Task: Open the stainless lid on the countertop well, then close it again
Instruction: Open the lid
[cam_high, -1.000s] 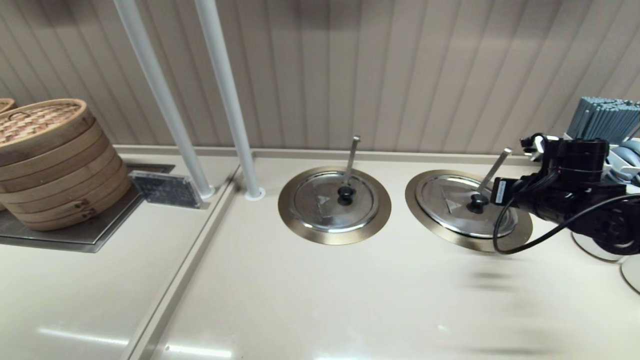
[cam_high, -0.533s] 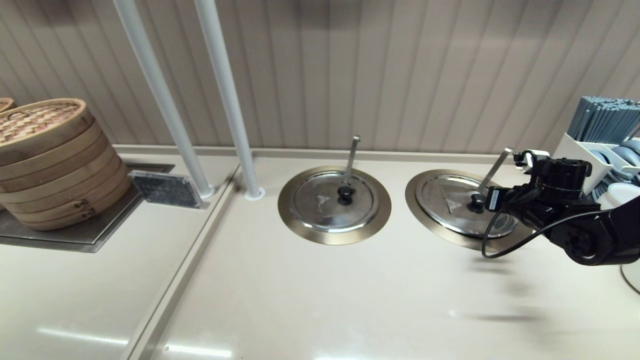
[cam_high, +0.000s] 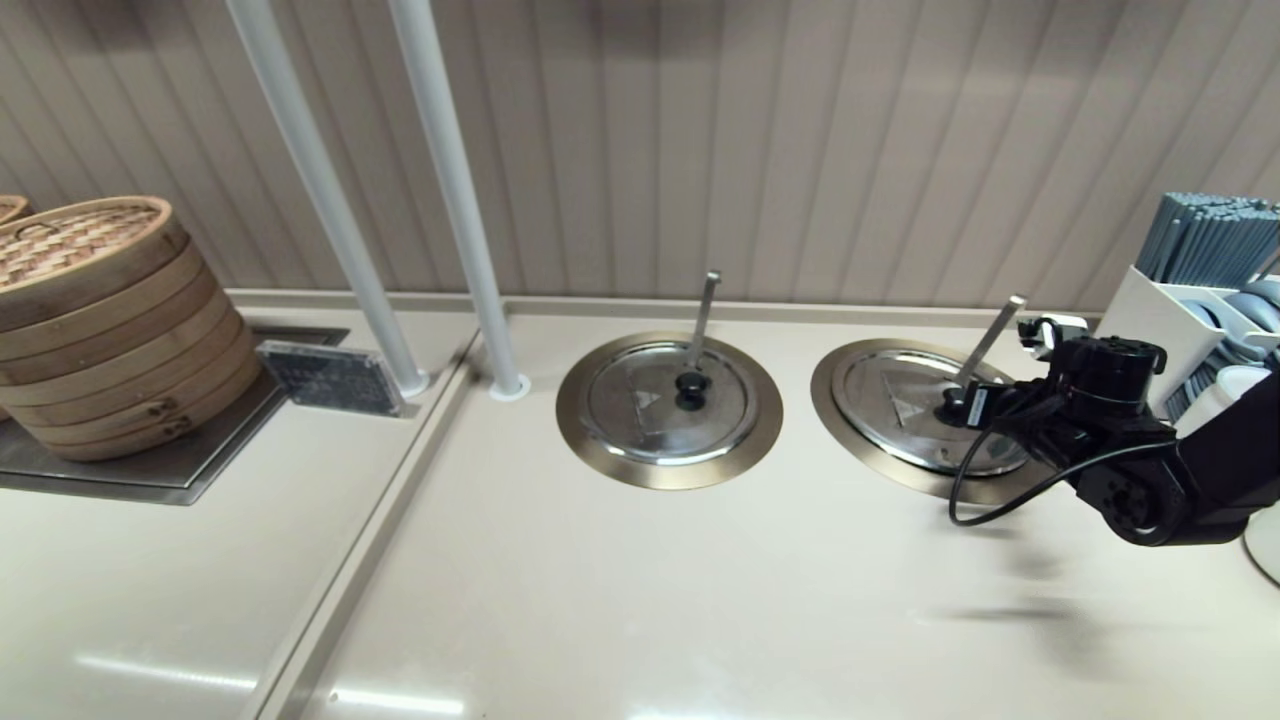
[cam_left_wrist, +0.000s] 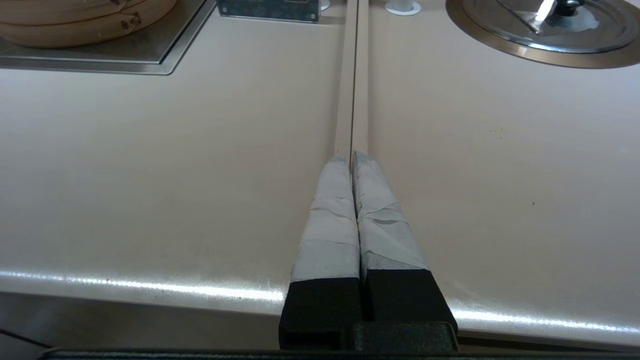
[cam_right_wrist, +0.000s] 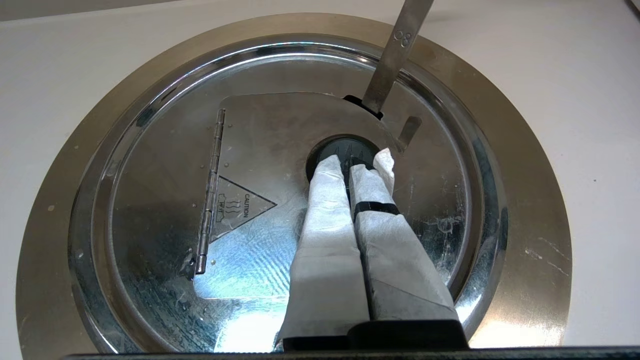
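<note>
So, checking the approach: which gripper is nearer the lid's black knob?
Right. The right gripper has its tips at the black knob of the stainless lid; the left gripper hovers over bare counter far away.

The stainless lid (cam_high: 915, 410) sits seated in the countertop well (cam_high: 838, 415), on the right part of the counter (cam_high: 640, 600). A utensil handle (cam_high: 988, 340) rises slanted through the lid's notch, behind the knob (cam_right_wrist: 344, 151). Left of this well lies the twin lid (cam_high: 668, 402) in its own ring, with an upright handle (cam_high: 703, 312) behind its knob. Further left, two poles (cam_high: 440, 190) stand near the back wall; beyond them a small sign (cam_high: 330, 378), then stacked steamer baskets (cam_high: 100, 320) on a recessed tray (cam_high: 170, 470). The right gripper (cam_right_wrist: 357, 165) is above the lid at the knob, apparently touching it. The left gripper (cam_left_wrist: 351, 159) lies low over the counter's front, over a seam (cam_left_wrist: 352, 75). A utensil caddy (cam_high: 1190, 290) stands far right.
</note>
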